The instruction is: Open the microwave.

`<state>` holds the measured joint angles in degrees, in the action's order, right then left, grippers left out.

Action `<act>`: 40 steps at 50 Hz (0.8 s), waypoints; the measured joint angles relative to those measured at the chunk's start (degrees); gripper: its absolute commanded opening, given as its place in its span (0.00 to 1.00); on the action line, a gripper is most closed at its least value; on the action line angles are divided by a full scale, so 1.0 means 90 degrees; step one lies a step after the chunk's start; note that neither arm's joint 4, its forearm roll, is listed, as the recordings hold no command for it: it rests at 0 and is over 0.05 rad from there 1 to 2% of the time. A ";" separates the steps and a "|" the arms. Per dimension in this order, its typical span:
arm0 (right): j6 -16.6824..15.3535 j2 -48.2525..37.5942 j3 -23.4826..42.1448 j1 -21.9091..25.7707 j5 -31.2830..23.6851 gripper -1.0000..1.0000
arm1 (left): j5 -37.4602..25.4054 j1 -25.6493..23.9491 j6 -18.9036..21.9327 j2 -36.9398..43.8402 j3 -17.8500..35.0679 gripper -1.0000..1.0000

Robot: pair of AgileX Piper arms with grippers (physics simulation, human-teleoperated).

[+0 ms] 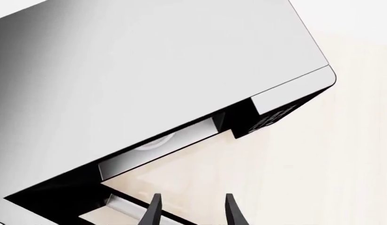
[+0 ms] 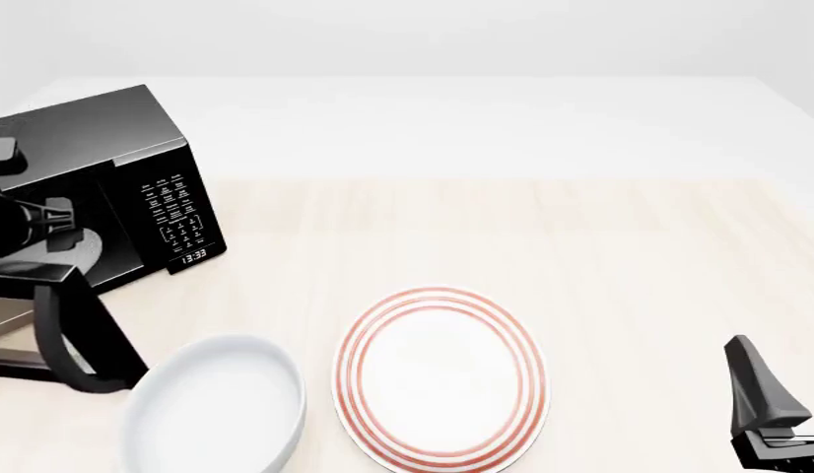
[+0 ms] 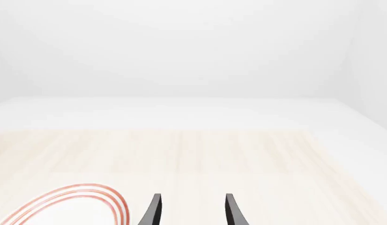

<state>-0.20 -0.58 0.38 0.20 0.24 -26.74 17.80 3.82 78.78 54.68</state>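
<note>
The microwave (image 2: 131, 148) is a glossy black box at the table's far left, with its keypad (image 2: 177, 222) facing right. Its door (image 2: 85, 330) stands swung out toward the near side. In the left wrist view I look down on the microwave's top (image 1: 150, 70), the open cavity with the white turntable (image 1: 157, 140), the keypad (image 1: 268, 119) and the door's edge (image 1: 118, 205). My left gripper (image 1: 192, 213) is open, just over the door's edge and holding nothing. My right gripper (image 2: 785, 382) is open and empty at the near right, far from the microwave.
A white plate with red rings (image 2: 440, 374) lies at the near middle; its rim also shows in the right wrist view (image 3: 75, 199). A white bowl (image 2: 217, 414) sits to its left, close to the open door. The left arm (image 2: 20, 219) crosses in front of the microwave.
</note>
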 measured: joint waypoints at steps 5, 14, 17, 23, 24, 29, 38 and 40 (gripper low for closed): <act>0.0000 0.0000 0.0000 0.0000 0.0000 1.00 | 0.0018 -0.0002 -0.0035 -0.0046 -0.0052 1.00; 0.0000 0.0000 0.0000 0.0000 0.0000 1.00 | 0.0004 0.0012 -0.0050 -0.0164 -0.0159 1.00; 0.0000 0.0000 0.0000 0.0000 0.0000 1.00 | -0.0013 0.0016 -0.0048 -0.0208 -0.0191 1.00; 0.0000 0.0000 0.0000 0.0000 0.0000 1.00 | -0.0030 0.0025 -0.0061 -0.0305 -0.0267 1.00; 0.0000 0.0000 0.0000 0.0000 0.0000 1.00 | -0.0035 0.0029 -0.0062 -0.0325 -0.0280 1.00; 0.0000 0.0000 0.0000 0.0000 0.0000 1.00 | -0.0061 0.0053 -0.0069 -0.0424 -0.0336 1.00; 0.0000 0.0000 0.0000 0.0000 0.0000 1.00 | -0.0107 0.0136 -0.0068 -0.0595 -0.0433 1.00; 0.0000 0.0000 0.0000 0.0000 0.0000 1.00 | -0.0119 0.0160 -0.0061 -0.0629 -0.0449 1.00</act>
<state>-0.20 -0.58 0.38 0.20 0.25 -27.81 19.23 3.28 73.12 50.63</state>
